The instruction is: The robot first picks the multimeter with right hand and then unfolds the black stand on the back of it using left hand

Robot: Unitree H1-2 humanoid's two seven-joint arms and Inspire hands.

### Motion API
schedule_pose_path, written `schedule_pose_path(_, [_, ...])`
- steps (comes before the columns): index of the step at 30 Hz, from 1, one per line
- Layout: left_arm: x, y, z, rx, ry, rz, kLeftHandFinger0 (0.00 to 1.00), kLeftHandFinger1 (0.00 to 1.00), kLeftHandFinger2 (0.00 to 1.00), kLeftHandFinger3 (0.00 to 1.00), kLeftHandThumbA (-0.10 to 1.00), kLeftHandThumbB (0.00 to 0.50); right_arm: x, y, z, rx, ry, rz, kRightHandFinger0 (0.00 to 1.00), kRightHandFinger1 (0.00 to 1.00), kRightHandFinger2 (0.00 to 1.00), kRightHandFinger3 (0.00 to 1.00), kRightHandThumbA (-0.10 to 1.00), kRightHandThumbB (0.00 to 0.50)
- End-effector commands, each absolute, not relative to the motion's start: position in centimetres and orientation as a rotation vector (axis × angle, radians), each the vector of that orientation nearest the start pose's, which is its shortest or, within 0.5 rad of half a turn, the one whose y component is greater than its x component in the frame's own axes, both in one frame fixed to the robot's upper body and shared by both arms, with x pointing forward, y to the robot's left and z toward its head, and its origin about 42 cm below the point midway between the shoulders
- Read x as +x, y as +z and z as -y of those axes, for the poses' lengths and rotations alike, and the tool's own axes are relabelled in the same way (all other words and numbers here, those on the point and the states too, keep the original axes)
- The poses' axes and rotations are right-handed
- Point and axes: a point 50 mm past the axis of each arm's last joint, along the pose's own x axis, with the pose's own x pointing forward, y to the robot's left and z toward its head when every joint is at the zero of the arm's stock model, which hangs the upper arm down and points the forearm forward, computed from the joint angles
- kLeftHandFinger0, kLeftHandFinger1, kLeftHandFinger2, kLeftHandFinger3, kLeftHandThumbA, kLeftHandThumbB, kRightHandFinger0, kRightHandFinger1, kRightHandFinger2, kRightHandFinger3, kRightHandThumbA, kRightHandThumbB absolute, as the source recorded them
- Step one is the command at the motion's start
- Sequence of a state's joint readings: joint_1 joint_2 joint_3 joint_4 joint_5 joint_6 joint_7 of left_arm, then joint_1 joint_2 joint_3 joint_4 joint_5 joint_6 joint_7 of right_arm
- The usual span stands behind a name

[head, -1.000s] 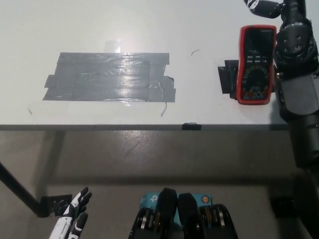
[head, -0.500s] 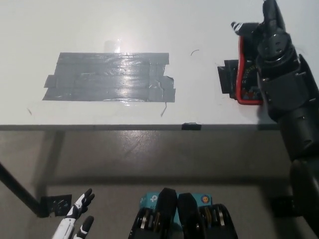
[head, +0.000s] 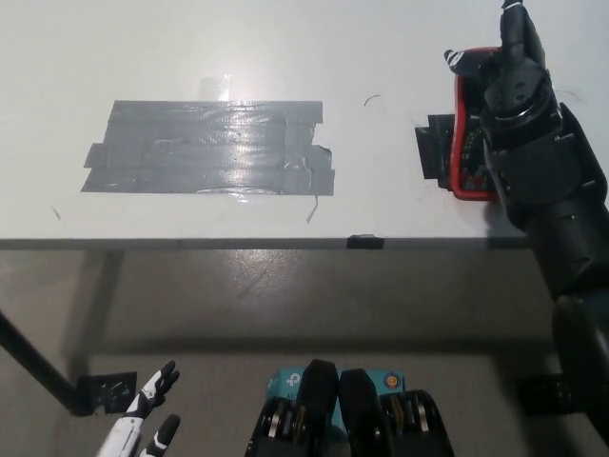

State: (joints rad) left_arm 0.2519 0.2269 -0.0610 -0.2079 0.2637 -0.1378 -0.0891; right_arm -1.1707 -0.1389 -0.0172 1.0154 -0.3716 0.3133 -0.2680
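White table (head: 143,48), grey tape patch (head: 214,148), black tape piece (head: 433,152)

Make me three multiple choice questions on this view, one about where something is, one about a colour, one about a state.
1. Where is the multimeter?
A. at the table's right, near its front edge
B. on the grey tape patch
C. on the floor

2. What colour is the multimeter's casing?
A. yellow
B. red
C. blue

3. What is the left hand doing?
A. gripping the multimeter
B. pressing on the tape
C. hanging open below the table, holding nothing

Answers: 1 A, it lies by the right front edge, under the right hand. 2 B, a red rim shows beside the black arm. 3 C, the white hand shows at lower left, fingers apart, far from the grey tape patch.
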Motion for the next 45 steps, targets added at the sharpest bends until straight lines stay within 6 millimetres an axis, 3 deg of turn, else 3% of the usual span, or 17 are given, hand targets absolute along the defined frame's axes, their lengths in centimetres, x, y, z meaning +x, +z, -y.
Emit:
schedule_pose_path(1, [19.5, 11.0, -26.4, 0.499, -0.187, 0.110, 1.00, 1.00, 1.00, 1.00, 1.00, 0.227, 58.3, 35.3, 19.1, -0.600, -0.294, 0.034, 1.00, 1.00, 1.00, 1.00, 0.85, 0.500])
schedule_pose_path(5, [19.6, 11.2, -26.7, 0.504, -0.187, 0.105, 1.00, 1.00, 1.00, 1.00, 1.00, 0.234, 58.2, 35.9, 18.8, -0.593, -0.309, 0.061, 1.00, 1.00, 1.00, 1.00, 0.79, 0.500])
schedule_pose_path(13, [19.6, 11.3, -26.7, 0.491, -0.186, 0.101, 1.00, 1.00, 1.00, 1.00, 1.00, 0.247, 57.5, 37.5, 18.5, -0.626, -0.314, 0.119, 1.00, 1.00, 1.00, 1.00, 0.81, 0.500])
schedule_pose_path(17, [19.5, 11.4, -26.8, 0.488, -0.181, 0.100, 1.00, 1.00, 1.00, 1.00, 1.00, 0.259, 56.9, 36.9, 18.1, -0.617, -0.326, 0.136, 1.00, 1.00, 1.00, 1.00, 0.77, 0.500])
schedule_pose_path(20, [19.4, 11.5, -26.8, 0.485, -0.179, 0.094, 1.00, 1.00, 1.00, 1.00, 1.00, 0.264, 56.7, 36.5, 18.1, -0.626, -0.322, 0.134, 1.00, 1.00, 1.00, 1.00, 0.83, 0.500])
schedule_pose_path(29, [19.6, 11.3, -26.9, 0.490, -0.179, 0.103, 1.00, 1.00, 1.00, 1.00, 1.00, 0.277, 56.6, 35.6, 18.3, -0.638, -0.342, 0.111, 1.00, 1.00, 1.00, 1.00, 0.80, 0.500])
schedule_pose_path(36, [19.9, 11.6, -27.0, 0.497, -0.175, 0.111, 1.00, 1.00, 1.00, 1.00, 1.00, 0.272, 56.6, 35.1, 19.2, -0.670, -0.352, 0.068, 1.00, 1.00, 1.00, 1.00, 0.85, 0.500])
schedule_pose_path(43, [19.7, 11.4, -27.0, 0.475, -0.168, 0.096, 1.00, 1.00, 1.00, 1.00, 1.00, 0.290, 56.8, 34.0, 19.1, -0.662, -0.336, 0.028, 1.00, 1.00, 1.00, 1.00, 0.83, 0.500])
schedule_pose_path(45, [20.1, 11.4, -26.9, 0.467, -0.163, 0.108, 1.00, 1.00, 1.00, 1.00, 1.00, 0.266, 57.2, 34.5, 18.8, -0.638, -0.323, 0.026, 1.00, 1.00, 1.00, 1.00, 0.77, 0.488])
